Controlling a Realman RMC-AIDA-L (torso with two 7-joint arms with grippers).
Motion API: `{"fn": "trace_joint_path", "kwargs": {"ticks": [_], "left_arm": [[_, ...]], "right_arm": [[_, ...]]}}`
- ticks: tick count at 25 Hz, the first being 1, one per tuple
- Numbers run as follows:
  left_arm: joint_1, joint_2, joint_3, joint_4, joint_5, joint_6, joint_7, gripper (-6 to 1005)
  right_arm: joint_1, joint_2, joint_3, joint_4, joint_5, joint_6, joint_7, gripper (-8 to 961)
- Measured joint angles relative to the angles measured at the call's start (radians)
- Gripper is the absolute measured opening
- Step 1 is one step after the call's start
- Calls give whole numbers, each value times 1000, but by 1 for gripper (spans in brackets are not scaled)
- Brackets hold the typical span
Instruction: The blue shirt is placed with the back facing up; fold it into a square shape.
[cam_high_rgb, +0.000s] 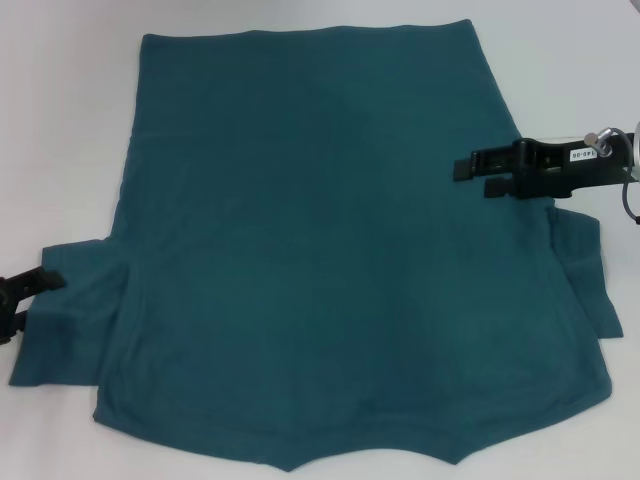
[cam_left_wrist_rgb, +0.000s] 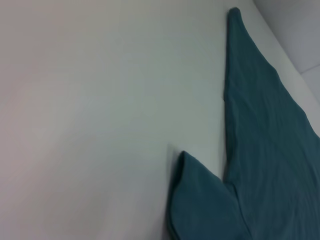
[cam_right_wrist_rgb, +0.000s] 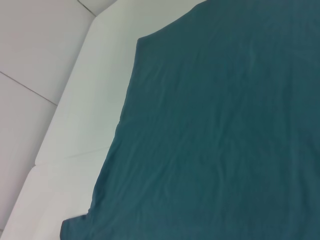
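Observation:
The blue shirt (cam_high_rgb: 320, 250) lies spread flat on the white table (cam_high_rgb: 60, 120), hem at the far side and both short sleeves out near the front. My left gripper (cam_high_rgb: 28, 300) sits at the table's left edge, open, its upper finger at the tip of the left sleeve (cam_high_rgb: 70, 320). My right gripper (cam_high_rgb: 476, 178) hangs open over the shirt's right side, just beyond the right sleeve (cam_high_rgb: 585, 270), with nothing between its fingers. In the left wrist view the shirt (cam_left_wrist_rgb: 270, 150) and its sleeve (cam_left_wrist_rgb: 200, 200) show; in the right wrist view the shirt's (cam_right_wrist_rgb: 225, 125) body shows.
Bare white table (cam_left_wrist_rgb: 100, 125) runs along the shirt's left side. In the right wrist view the table's edge (cam_right_wrist_rgb: 85, 100) shows with tiled floor (cam_right_wrist_rgb: 35, 55) beyond it. The shirt's collar end lies short of the table's near edge.

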Motion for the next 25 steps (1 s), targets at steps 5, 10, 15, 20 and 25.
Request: {"fn": "trace_joint_path", "kwargs": {"ticks": [5,10,15,20,25], "left_arm": [[-14,-1,13,-10,0,6,3,827],[-18,-1,13,-14,0,12,-10,819],[-17,5,15,-10,1,22,-18,689],[-18,3,25,-6,1,25,-19,545],[-19,3,37,-4,2,26,-17,443]], "right_arm": [[-1,0,1,0,0,0,0,713],[-1,0,4,0,1,0,-2,714],[-2,-2,4,0,2,0,-3,714],[-5,-3,5,0,3,0,-2,714],[-9,-3,6,0,4,0,1,714]]}}
